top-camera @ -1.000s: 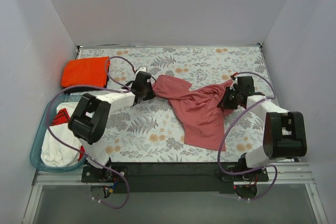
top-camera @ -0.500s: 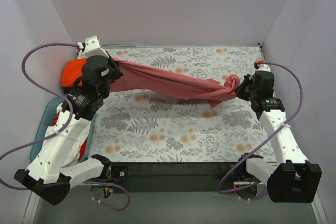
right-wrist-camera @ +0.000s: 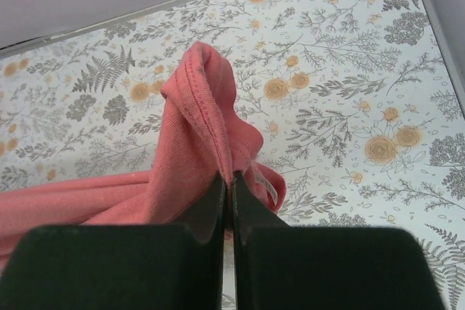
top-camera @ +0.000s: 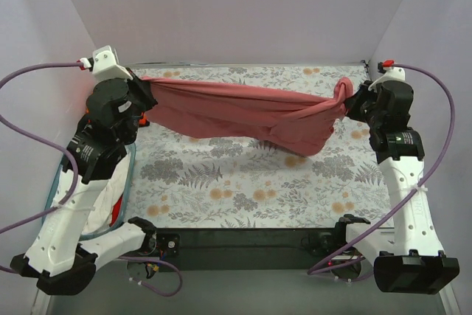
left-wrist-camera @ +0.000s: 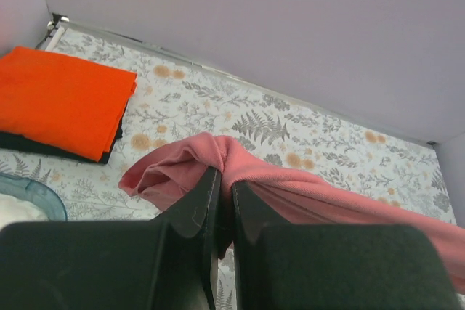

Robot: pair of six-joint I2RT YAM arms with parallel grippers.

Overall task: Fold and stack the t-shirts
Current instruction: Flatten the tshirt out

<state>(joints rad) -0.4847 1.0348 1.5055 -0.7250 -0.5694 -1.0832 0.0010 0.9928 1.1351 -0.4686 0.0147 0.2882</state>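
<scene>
Tabletop [top-camera: 221, 182] floral, pale walls [top-camera: 236, 5] around, rose-red shirt [top-camera: 251, 112] stretched across

The left arm [top-camera: 77, 175] rises from its base and bends inward at the wrist. The left gripper [top-camera: 144, 97] is pinched tight on the left end of the rose-red t-shirt [top-camera: 251, 112]. The right arm [top-camera: 407, 182] stretches away from its base, and the right gripper [top-camera: 354, 102] is clamped on the shirt's right end. Both wrist views show the fingers nearly meeting with cloth squeezed between them. How deep the cloth sits is hard to tell.
</scene>
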